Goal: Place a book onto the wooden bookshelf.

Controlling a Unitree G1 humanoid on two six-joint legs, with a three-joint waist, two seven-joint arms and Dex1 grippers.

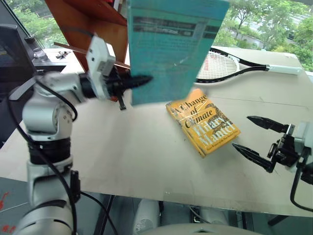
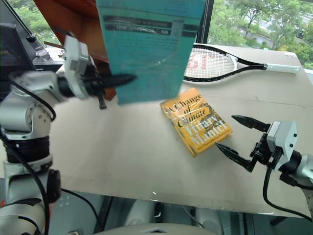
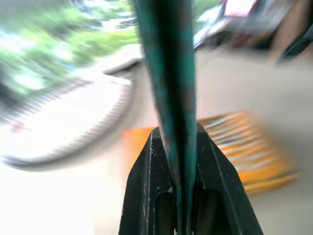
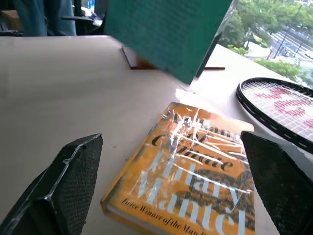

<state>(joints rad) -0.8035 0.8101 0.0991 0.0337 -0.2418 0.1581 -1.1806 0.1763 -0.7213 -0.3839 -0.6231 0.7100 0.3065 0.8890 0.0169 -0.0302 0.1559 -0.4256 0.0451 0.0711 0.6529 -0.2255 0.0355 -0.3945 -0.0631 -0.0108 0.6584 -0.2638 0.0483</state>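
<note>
Above the table's (image 1: 122, 161) far left corner, the left pincer (image 1: 142, 81) clamps the book (image 1: 171, 49) upright, edge-on for the wooden bookshelf (image 1: 93, 24); the right pincer (image 1: 259, 137) gapes wide, empty.

Teal book (image 3: 173, 93) between black fingers (image 3: 146, 191)

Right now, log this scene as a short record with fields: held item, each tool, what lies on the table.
held item: teal book, upright, lifted clear of the table
left tool: shut on the teal book's left edge
right tool: open, empty, beside the yellow book
yellow book: flat on the table, cover up
tennis racket: flat on the table, behind the yellow book
wooden bookshelf: at the table's far side, behind the teal book
</note>
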